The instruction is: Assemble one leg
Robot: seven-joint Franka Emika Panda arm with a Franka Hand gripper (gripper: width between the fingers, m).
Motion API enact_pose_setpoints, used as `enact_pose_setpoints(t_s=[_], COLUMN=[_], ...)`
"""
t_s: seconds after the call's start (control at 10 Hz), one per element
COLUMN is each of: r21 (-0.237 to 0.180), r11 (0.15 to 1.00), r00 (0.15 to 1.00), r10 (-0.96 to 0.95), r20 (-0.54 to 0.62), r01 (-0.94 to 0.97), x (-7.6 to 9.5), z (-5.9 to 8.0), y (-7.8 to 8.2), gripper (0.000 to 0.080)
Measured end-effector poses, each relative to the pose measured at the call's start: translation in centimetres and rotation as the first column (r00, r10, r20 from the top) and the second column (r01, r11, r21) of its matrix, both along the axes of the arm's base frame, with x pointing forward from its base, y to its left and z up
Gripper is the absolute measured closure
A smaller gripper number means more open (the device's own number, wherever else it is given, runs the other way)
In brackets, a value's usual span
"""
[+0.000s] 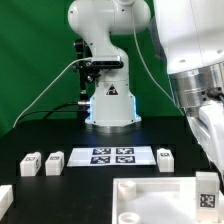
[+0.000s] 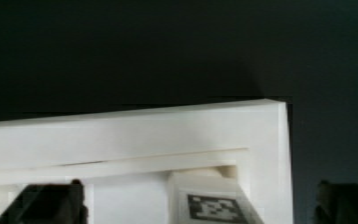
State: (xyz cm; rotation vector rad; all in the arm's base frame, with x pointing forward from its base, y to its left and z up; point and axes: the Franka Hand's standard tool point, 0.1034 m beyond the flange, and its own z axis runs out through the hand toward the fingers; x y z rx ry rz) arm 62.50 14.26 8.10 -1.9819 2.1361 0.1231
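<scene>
Black table (image 1: 60,190), three spare posts near the marker board (image 1: 112,155); gripper (image 2: 194,205) wide open, straddling the leg (image 2: 208,200) standing on the white panel (image 2: 140,135), unclear whether fixed; little done yet

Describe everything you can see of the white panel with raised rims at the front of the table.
The white panel looks like matte plastic: a wide, flat tray shape with raised rims and a squared corner. It lies flat on the dark table at the front, toward the exterior view's right, partly cut off by the frame. A small tagged leg stands at its right end, apparently touching it. In the wrist view the gripper hangs over the panel's corner.
</scene>
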Motion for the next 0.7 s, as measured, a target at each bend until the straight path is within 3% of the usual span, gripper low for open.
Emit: enact_pose_setpoints(t_s=[0.7], r21=[0.000], r11=[1.000], r00=[1.000], r10=[0.001], r20=[-0.001], r01=[-0.001], x=[-0.04], z=[-0.11], y=[0.03], gripper=[0.0150])
